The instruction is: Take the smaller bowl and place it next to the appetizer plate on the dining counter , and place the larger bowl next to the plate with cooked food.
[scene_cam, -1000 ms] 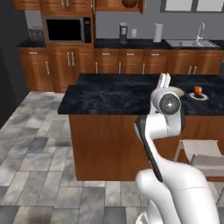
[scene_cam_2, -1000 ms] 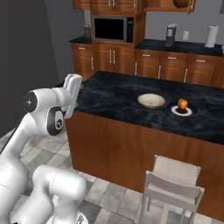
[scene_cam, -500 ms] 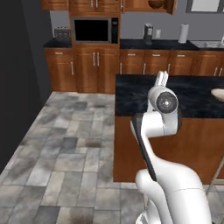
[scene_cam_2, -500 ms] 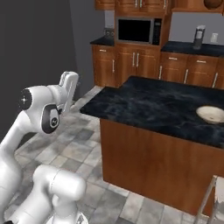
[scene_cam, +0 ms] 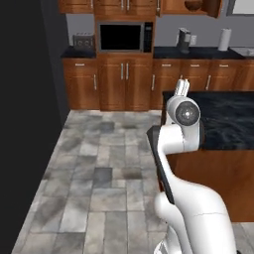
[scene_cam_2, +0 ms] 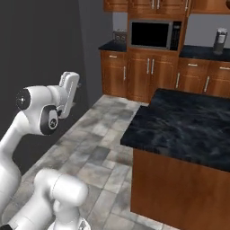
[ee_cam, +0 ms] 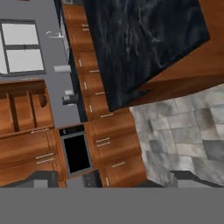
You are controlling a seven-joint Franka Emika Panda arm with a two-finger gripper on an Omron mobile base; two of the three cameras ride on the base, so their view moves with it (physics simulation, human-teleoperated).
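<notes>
My tool (scene_cam_2: 71,90) is raised in front of me, folded up near my shoulder. In the hand view its two dark tips (ee_cam: 41,179) sit wide apart at the bottom with nothing between them, so I read it as spread open and carrying nothing.

Beyond the tips, that view looks along the dining counter (ee_cam: 144,39), its black veined top running away from me over the reddish wood base, with grey floor tiles (ee_cam: 183,127) beside it. The stretch of top that I see is bare. In the right base view the counter's near corner (scene_cam_2: 179,130) stands just to my right.

Past the counter runs the back wall of wood cabinets with the microwave (scene_cam: 121,37) set into them. High on a shelf above the far cabinets sits a dark rounded shape (scene_cam: 193,5), which may be the larger bowl, though it is cut by the frame and I cannot be sure. The smaller bowl and the appetizer plate are not among what I see here.

I judge I am between steps, travelling empty-handed. Next I must find the bowl to fetch, bring the base near enough, then reach out with the tool open.
</notes>
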